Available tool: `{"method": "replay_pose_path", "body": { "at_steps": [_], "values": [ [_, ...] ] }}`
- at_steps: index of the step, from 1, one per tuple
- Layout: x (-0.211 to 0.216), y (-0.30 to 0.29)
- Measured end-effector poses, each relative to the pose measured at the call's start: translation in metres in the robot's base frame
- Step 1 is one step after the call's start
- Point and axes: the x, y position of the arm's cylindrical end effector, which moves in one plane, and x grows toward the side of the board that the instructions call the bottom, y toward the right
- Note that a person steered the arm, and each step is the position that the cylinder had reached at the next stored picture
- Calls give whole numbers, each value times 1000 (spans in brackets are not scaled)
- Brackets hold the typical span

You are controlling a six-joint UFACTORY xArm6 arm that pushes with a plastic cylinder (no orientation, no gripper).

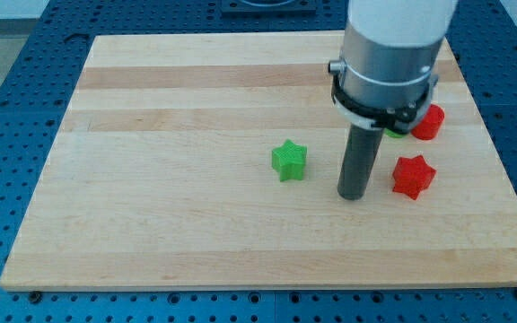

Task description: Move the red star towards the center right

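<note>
The red star point(413, 176) lies on the wooden board point(169, 179) toward the view's right, a little below the middle. My tip point(354, 195) rests on the board just to the left of the red star, with a small gap between them. A green star point(289, 161) lies to the left of my tip. A second red block point(428, 122) sits above the red star near the right edge; its shape is unclear. A green block point(396, 131) peeks out beside it, mostly hidden behind the arm.
The arm's wide grey body point(389, 54) covers the board's top right part. The board's right edge point(501, 170) runs close to the red blocks. A blue perforated table point(7, 108) surrounds the board.
</note>
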Motion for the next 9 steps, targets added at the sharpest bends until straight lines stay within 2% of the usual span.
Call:
{"method": "replay_pose_path", "body": {
  "at_steps": [1, 6, 8, 9],
  "values": [
    [16, 28],
    [-53, 120],
    [-37, 100],
    [-13, 57]
  ]
}}
